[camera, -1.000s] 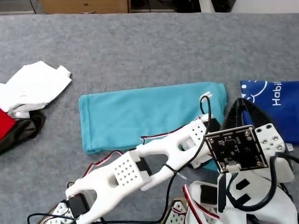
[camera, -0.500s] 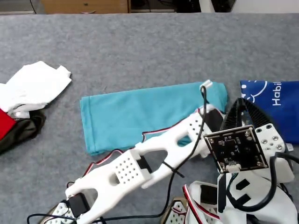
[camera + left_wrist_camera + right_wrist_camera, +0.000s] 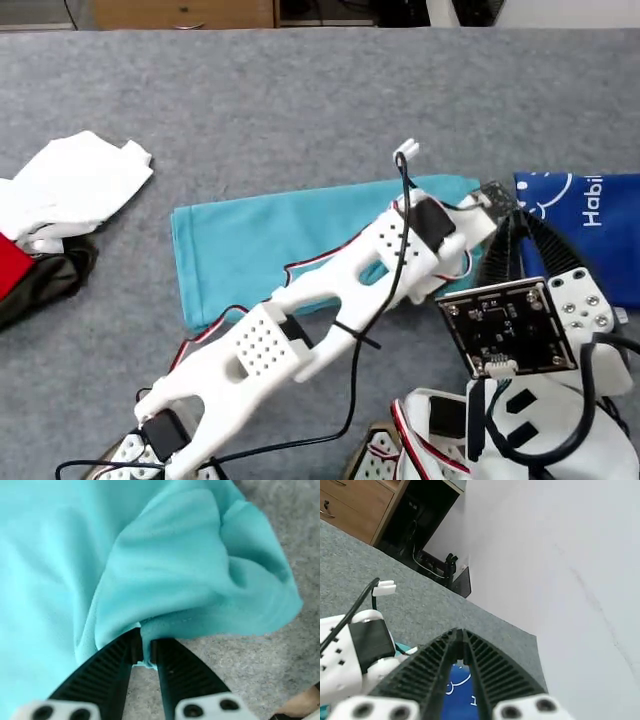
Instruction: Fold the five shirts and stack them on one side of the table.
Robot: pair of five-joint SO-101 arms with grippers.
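Left arm (image 3: pixel 300 330) has pushed further out over the last second: its wrist now sits over the right end of the teal shirt (image 3: pixel 250 245), up from the shirt's lower right edge, and its cable plug (image 3: pixel 405 152) has moved past the far hem.

Left gripper (image 3: pixel 144 647): jaws nearly closed, pinching a bunched fold at the teal shirt's edge. Fabric rises in a puckered ridge from the pinch, with grey table (image 3: pixel 300 110) showing just beyond it.

Right gripper (image 3: pixel 459 635): fingers pressed together, nothing between them, tilted up toward the wall and the wooden drawers (image 3: pixel 350 505). Right arm's camera board (image 3: pixel 505 325) sits at the near right.

Teal shirt lies mid-table as a long band, left end flat.

Blue shirt (image 3: pixel 580 230) with white print is folded at the right edge, just beside the teal shirt's right end.

White shirt (image 3: pixel 75 185) is crumpled at the left edge, touching a red garment (image 3: pixel 10 265) and a black garment (image 3: pixel 50 280) below it, all well apart from the teal one.
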